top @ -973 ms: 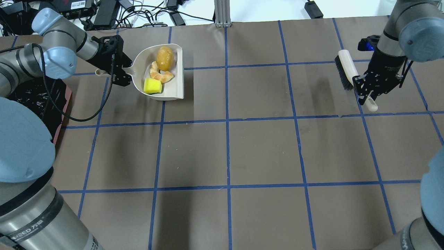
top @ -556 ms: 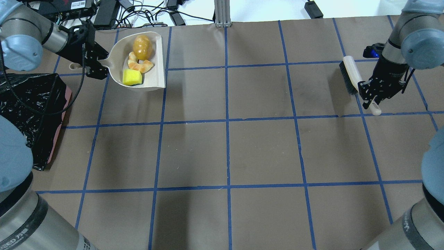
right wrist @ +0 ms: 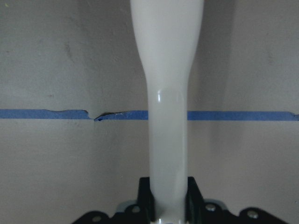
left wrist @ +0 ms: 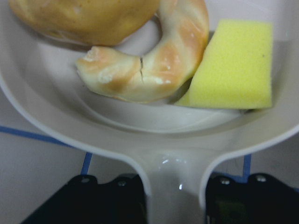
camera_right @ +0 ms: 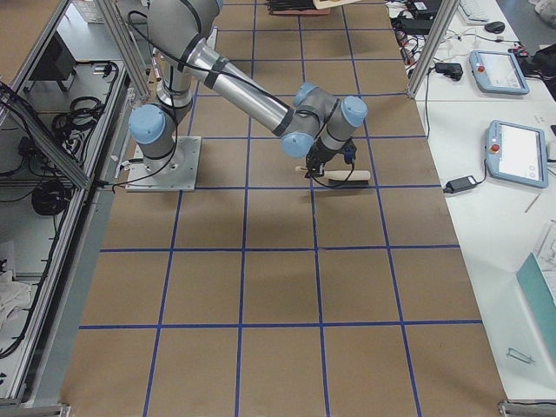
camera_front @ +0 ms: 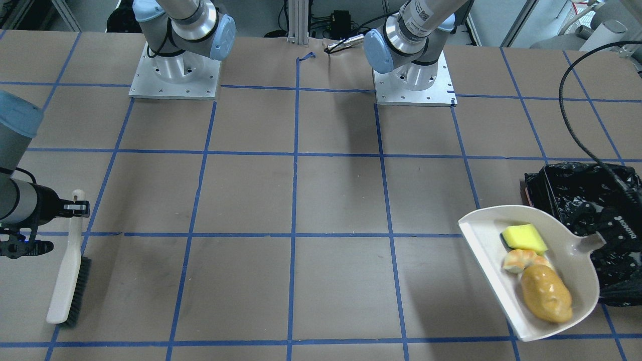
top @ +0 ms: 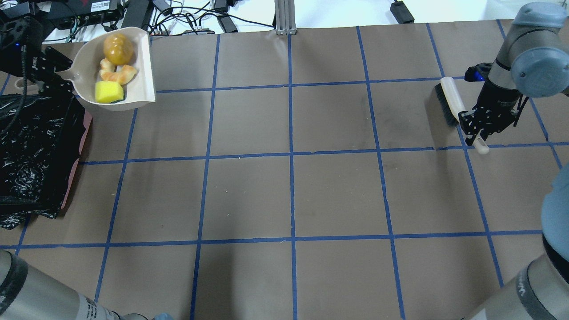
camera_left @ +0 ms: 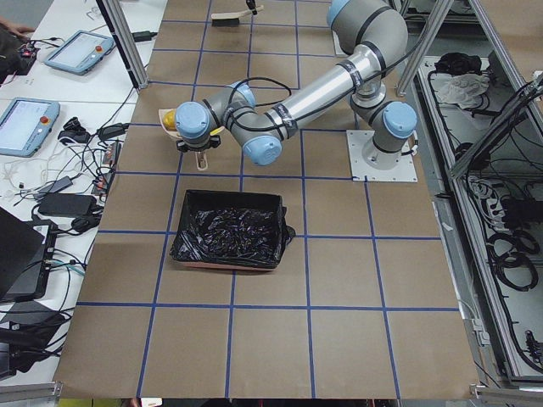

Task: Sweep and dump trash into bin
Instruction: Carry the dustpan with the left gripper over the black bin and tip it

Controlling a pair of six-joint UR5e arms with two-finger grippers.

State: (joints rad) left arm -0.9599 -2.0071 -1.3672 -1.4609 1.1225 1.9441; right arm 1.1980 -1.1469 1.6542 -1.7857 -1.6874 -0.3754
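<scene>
Within the last second the left gripper point(left wrist: 173, 203), fingers clamped on the handle of the cream-white plastic dustpan point(top: 140, 82), has carried the pan up and away from the table's middle. It is now near the rectangular pink bin lined with crinkled black plastic point(top: 40, 138), which lies below the fingers and to their robot side. Sweeping looks finished, and only the dump remains. The trash rides in the bowl just ahead of the fingers: a yellow sponge block point(top: 109, 92), a tan curved bread-like piece point(top: 119, 75) and a golden-brown potato-shaped lump point(top: 118, 49). The pan's long axis runs handle to lip, roughly level, with the open lip pointing away from the bin. I judge it must swing round or tip before anything falls in. Well apart, the right gripper point(right wrist: 168, 207) pinches the handle of a white brush with black bristles point(top: 450, 98), whose head lies beyond its fingers.
</scene>
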